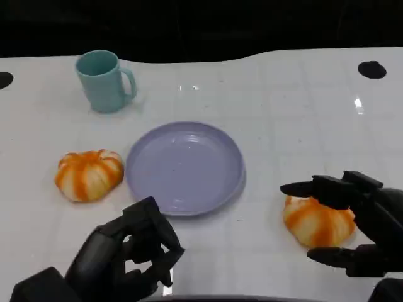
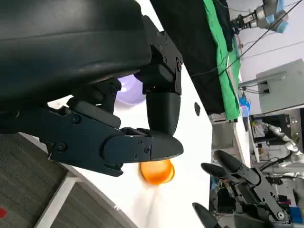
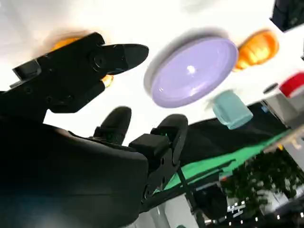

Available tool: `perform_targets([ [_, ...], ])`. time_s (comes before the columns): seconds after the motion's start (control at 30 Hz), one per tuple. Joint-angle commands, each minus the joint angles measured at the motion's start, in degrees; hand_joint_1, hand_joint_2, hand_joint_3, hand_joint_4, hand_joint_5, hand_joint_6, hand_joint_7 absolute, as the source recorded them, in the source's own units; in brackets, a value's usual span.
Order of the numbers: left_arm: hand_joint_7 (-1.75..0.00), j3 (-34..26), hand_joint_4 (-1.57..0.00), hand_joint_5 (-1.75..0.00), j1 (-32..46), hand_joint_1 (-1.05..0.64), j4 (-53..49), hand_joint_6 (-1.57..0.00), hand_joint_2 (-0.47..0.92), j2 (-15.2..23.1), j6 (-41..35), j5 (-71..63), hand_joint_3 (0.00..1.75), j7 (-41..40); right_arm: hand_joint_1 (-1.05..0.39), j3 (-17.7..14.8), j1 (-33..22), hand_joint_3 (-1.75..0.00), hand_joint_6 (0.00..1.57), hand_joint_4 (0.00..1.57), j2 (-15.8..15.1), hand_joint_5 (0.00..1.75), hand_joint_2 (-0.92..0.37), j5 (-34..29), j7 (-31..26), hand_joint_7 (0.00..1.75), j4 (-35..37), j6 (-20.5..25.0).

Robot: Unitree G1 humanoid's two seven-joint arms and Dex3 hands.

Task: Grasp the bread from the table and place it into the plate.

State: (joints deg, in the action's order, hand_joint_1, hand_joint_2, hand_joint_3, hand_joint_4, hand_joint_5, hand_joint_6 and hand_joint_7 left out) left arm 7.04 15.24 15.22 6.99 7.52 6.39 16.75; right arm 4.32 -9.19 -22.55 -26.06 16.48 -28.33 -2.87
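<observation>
Two orange-and-white striped bread rolls lie on the white table: one (image 1: 88, 174) left of the lilac plate (image 1: 145, 165), the other (image 1: 317, 220) to the plate's right. My right hand (image 1: 362, 220) hovers at that right roll with fingers spread, some above it and the thumb (image 1: 334, 255) in front, without gripping it. In the right wrist view the roll (image 3: 107, 80) peeks out from behind the fingers (image 3: 114, 53), with the plate (image 3: 192, 71) beyond. My left hand (image 1: 132, 251) sits at the near edge in front of the plate, fingers curled in and holding nothing.
A teal mug (image 1: 106, 80) stands at the back left, beyond the plate. Bare table lies between the plate and the right roll. The table's near edge runs just under both hands. The left wrist view catches the right roll (image 2: 157, 172) and my right hand (image 2: 237, 178).
</observation>
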Motion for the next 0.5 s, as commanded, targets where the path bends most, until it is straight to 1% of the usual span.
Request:
perform_targets([
  [0.03,-1.73,-0.38,-0.71,-1.75,-0.18,-0.54,-0.17,-0.52,0.92,0.66,0.06,-0.27,0.42,0.05,-0.34,-0.89,0.46,-0.04,0.27,0.00,-4.43,0.66,-0.76,-5.05,4.46,0.21,-4.65,3.46],
  [0.17,-1.73,-0.08,-0.72,-1.75,-0.42,-0.55,-0.09,-0.52,0.92,0.49,-0.36,-0.94,0.42,-0.41,-0.31,-0.58,0.70,-0.01,0.29,0.00,-5.61,0.62,-0.74,-8.90,6.78,0.16,-7.28,6.13],
  [0.27,-1.73,0.12,-0.72,-1.75,-0.66,-0.55,-0.41,-0.52,0.92,0.27,-0.01,-1.35,0.42,-0.52,-0.26,0.06,0.95,0.00,0.29,0.00,-6.06,0.61,-0.70,-11.19,8.37,0.13,-8.61,7.43],
  [0.5,-1.74,0.36,-0.74,-1.75,-1.01,-0.54,-0.79,-0.53,0.92,-0.50,0.08,-1.79,0.43,-0.57,-0.21,2.01,2.44,0.00,0.30,0.00,-5.62,0.58,-0.65,-16.44,9.54,0.10,-7.83,7.94],
])
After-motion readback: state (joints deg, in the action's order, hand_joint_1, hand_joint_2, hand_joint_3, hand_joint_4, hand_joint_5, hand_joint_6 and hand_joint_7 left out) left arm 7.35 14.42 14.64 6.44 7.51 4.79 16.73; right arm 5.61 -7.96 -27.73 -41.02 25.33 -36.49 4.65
